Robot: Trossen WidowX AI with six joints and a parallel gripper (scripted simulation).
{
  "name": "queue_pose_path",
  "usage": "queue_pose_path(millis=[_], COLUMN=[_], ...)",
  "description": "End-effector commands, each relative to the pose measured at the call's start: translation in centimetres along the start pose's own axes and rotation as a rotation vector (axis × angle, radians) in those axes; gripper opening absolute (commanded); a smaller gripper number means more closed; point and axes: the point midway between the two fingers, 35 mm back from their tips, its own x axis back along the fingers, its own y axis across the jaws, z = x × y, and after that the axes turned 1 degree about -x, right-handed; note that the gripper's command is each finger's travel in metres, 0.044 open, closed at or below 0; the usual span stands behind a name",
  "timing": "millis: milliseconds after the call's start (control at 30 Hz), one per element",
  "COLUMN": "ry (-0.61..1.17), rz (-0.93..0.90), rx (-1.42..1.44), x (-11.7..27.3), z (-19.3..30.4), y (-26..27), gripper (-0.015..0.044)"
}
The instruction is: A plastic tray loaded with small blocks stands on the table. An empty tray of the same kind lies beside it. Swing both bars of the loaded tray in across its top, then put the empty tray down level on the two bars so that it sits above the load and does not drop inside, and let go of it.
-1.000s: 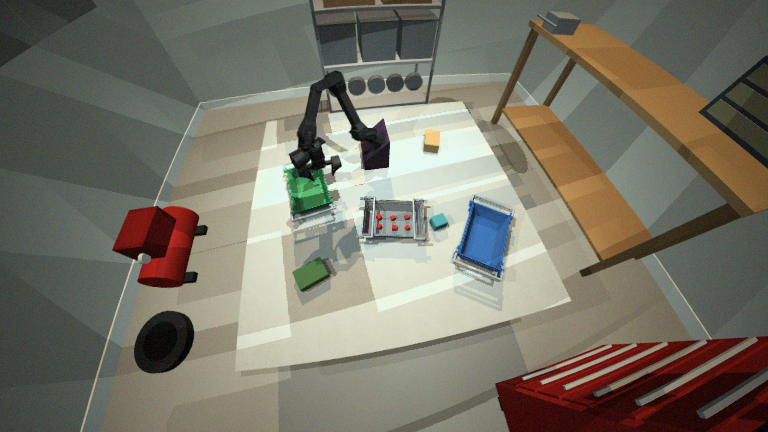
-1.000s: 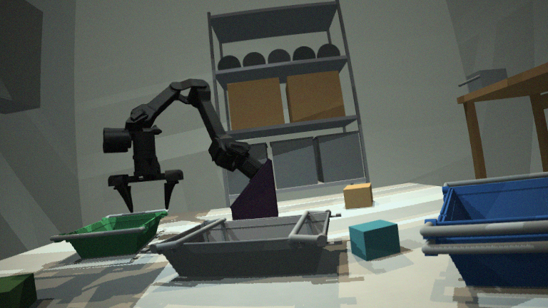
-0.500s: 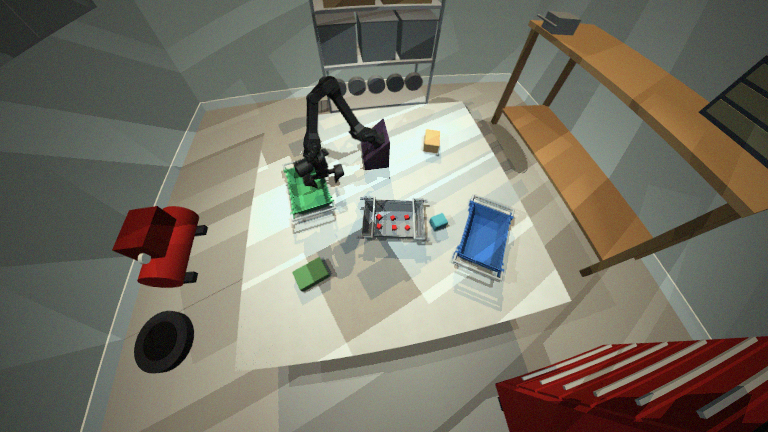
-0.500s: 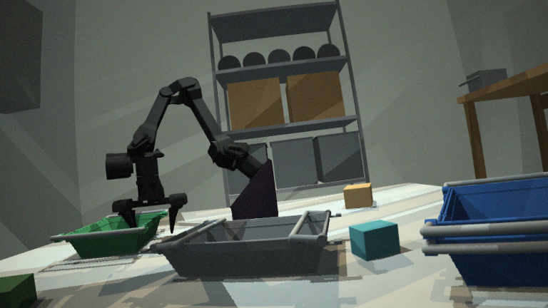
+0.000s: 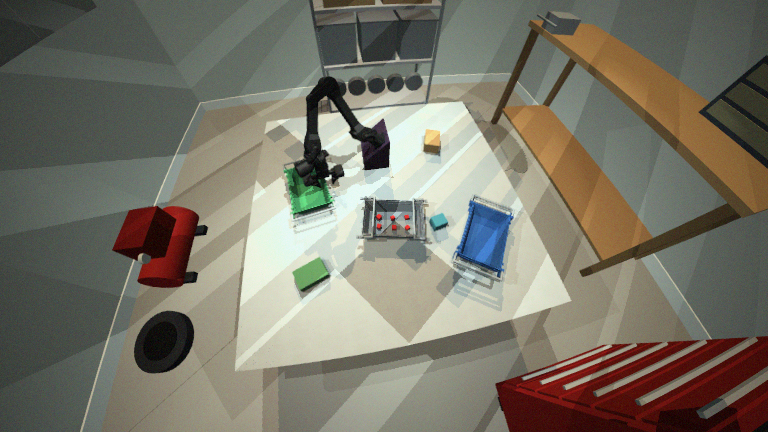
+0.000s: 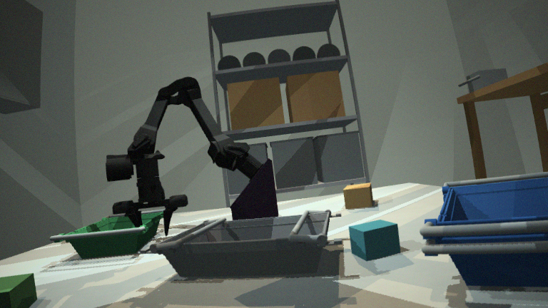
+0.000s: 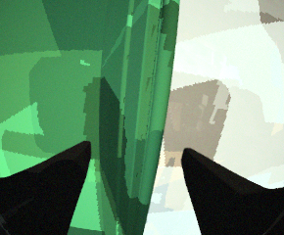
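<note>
The loaded grey tray (image 5: 396, 207) (image 6: 250, 260) stands mid-table with several red blocks (image 5: 393, 218) inside. Its left bar (image 5: 372, 218) (image 6: 193, 232) and right bar (image 5: 414, 218) (image 6: 299, 222) lie across its top, inward of the ends. The empty green tray (image 5: 308, 201) (image 6: 108, 244) (image 7: 142, 98) stands left of it, a bar (image 6: 100, 233) out at its near end. My gripper (image 5: 327, 181) (image 6: 153, 229) (image 7: 137, 152) is open and points down over the green tray's right long wall, one finger inside, one outside. Gaps show on both sides of the wall.
An empty blue tray (image 5: 485, 237) (image 6: 501, 207) stands at the right. A teal block (image 5: 438, 220) (image 6: 373, 239) is close to the grey tray's right end. A green block (image 5: 310, 273) (image 6: 16, 290) lies front left, an orange block (image 5: 432, 141) (image 6: 357, 195) at the back.
</note>
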Motion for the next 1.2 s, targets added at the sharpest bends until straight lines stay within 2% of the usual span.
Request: queue_pose_path(millis=[0,1167], ry=[0.005,0.005], rz=[0.0,0.002], rx=[0.005,0.004], x=[-0.04,0.82], z=[0.08,0.24], y=[-0.01,0.06], gripper=[0.0243,0.0009])
